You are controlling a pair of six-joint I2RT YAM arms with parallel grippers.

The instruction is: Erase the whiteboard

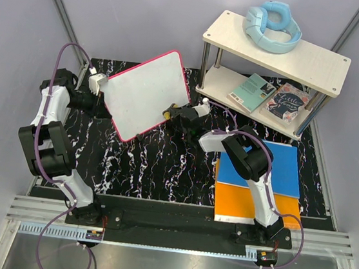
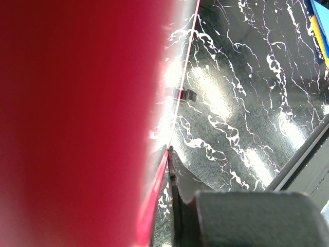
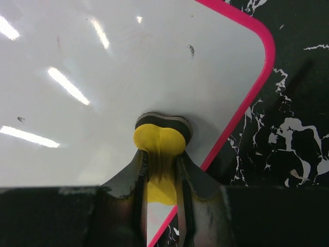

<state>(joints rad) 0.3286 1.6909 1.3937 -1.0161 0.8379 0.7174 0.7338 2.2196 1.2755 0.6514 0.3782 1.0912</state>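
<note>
The whiteboard (image 1: 147, 92), white with a pink-red rim, is held tilted above the black marbled mat. My left gripper (image 1: 101, 85) is shut on its left edge. In the left wrist view the rim (image 2: 77, 123) fills the left half as a red blur, and one dark finger (image 2: 180, 190) lies against it. My right gripper (image 1: 171, 115) is shut on a yellow eraser (image 3: 159, 140). The eraser's dark felt face presses on the board (image 3: 128, 62) near its right rim. The surface shows only a few faint specks (image 3: 191, 50).
A two-tier shelf (image 1: 318, 59) stands at the back right, with blue headphones (image 1: 273, 25) on top and two books (image 1: 268, 96) on the lower tier. Blue (image 1: 286, 169) and orange (image 1: 236, 203) flat rectangles lie under my right arm.
</note>
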